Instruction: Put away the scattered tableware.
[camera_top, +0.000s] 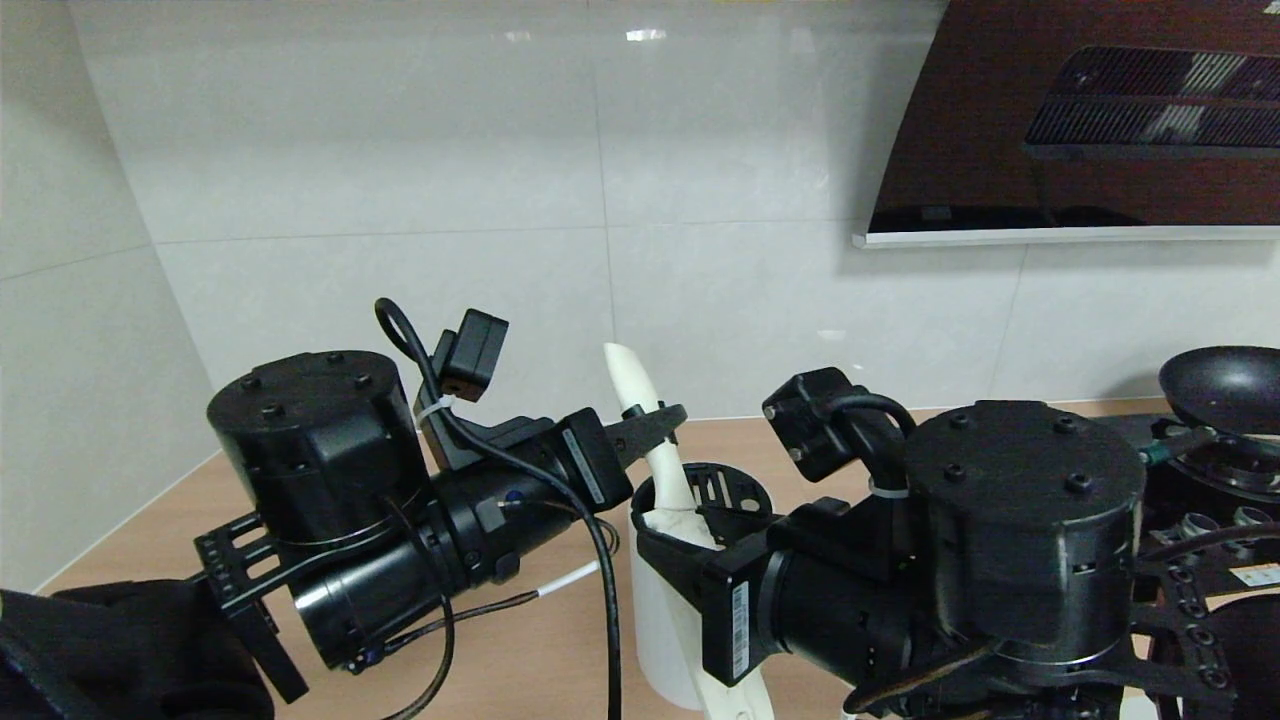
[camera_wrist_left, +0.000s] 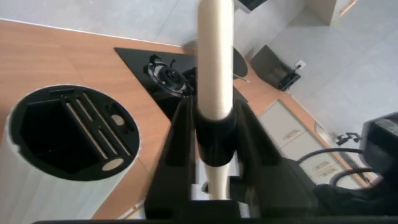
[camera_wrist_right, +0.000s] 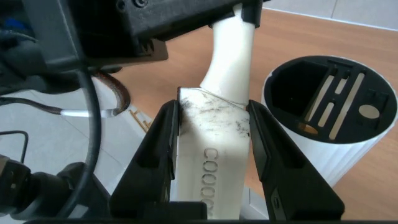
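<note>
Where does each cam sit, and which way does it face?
Head view: on the head, facing forward and down at the counter; both arms show, left gripper and right gripper shut on the cream utensil.
Left wrist view: on the left wrist, facing along its gripper toward the white holder and stove.
Right wrist view: on the right wrist, facing along its gripper; left gripper shows beyond.
Shared: all three show utensil and holder.

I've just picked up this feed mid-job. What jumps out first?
Both tools clamp one cream utensil in the air over the wooden counter: the left tool on its round handle, the right tool on its broad, scuffed end. Close by stands a white utensil holder with a black slotted insert, open at the top. A black wok sits on the stove at the robot's far right.
</note>
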